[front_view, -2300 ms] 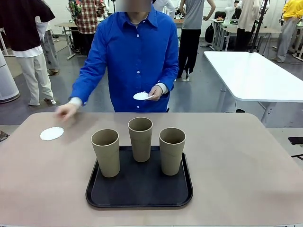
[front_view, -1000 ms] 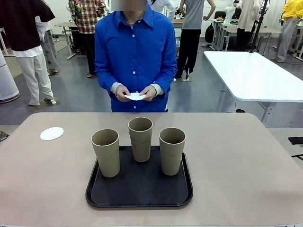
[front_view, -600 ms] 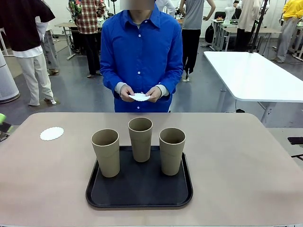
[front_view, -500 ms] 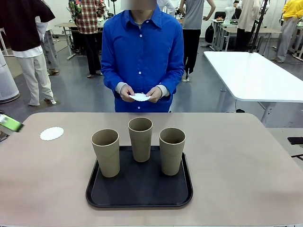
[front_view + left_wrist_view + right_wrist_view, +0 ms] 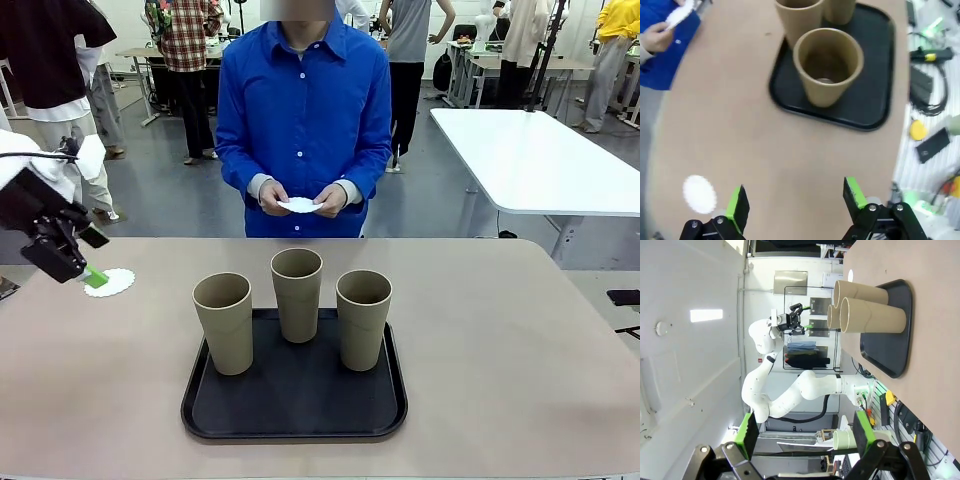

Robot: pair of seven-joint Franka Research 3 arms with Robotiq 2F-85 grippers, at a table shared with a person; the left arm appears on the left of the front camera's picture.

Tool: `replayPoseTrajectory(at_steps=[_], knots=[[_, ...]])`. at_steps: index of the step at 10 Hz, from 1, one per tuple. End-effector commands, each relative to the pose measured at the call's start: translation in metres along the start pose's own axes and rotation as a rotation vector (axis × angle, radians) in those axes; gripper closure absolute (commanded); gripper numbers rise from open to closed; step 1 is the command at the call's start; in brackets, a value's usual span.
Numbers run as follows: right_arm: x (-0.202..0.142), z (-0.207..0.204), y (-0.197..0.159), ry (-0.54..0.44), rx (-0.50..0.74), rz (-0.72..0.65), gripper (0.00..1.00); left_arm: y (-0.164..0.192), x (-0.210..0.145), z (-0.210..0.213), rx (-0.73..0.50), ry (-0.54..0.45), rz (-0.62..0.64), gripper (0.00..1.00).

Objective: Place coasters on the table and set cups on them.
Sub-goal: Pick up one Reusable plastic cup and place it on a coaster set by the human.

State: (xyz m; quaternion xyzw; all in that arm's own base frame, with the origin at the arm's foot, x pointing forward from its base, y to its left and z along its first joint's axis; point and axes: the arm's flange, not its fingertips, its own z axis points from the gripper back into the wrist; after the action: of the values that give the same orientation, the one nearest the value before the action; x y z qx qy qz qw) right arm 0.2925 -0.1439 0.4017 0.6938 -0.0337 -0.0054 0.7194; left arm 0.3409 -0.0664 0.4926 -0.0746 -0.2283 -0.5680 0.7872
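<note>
one coaster (image 5: pixel 118 284) is lying at the far left of the table (image 5: pixel 500 340), and the person's hands (image 5: pixel 272 196) are holding another. three cups (image 5: pixel 297 293) are standing on the black tray (image 5: pixel 295 428), none on a coaster yet. the left gripper (image 5: pixel 92 258) is hovering beside the laid coaster, wide open and empty. the right gripper (image 5: pixel 805 432) is likewise gaping, empty.

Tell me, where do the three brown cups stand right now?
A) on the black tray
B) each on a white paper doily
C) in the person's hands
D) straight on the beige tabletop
A: all three cups stand upright on the black tray, while the one coaster laid on the table is bare, off to the side.
</note>
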Motion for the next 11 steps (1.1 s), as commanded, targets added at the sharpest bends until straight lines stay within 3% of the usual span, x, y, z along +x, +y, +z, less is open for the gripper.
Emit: replayPoseTrajectory(at_steps=[1, 2, 3, 4, 8, 11], knots=[[0.0, 0.001, 0.001, -0.006, 0.011, 0.004, 0.0, -0.012, -0.027, -0.03, 0.046, -0.019, -0.003, 0.0], [0.0, 0.001, 0.001, -0.006, 0.011, 0.004, 0.0, -0.008, -0.03, -0.038, 0.048, 0.0, 0.004, 0.0], [0.0, 0.001, 0.001, -0.006, 0.011, 0.004, 0.0, -0.007, -0.032, -0.041, -0.02, 0.022, 0.097, 0.0], [0.0, 0.001, 0.001, -0.006, 0.011, 0.004, 0.0, 0.014, -0.004, -0.011, 0.052, 0.006, -0.008, 0.0], [0.0, 0.001, 0.001, -0.006, 0.011, 0.004, 0.0, 0.017, -0.007, -0.015, 0.032, 0.011, -0.004, 0.0], [0.0, 0.001, 0.001, -0.006, 0.011, 0.004, 0.0, 0.057, -0.032, -0.041, -0.22, -0.368, 0.005, 0.0]])
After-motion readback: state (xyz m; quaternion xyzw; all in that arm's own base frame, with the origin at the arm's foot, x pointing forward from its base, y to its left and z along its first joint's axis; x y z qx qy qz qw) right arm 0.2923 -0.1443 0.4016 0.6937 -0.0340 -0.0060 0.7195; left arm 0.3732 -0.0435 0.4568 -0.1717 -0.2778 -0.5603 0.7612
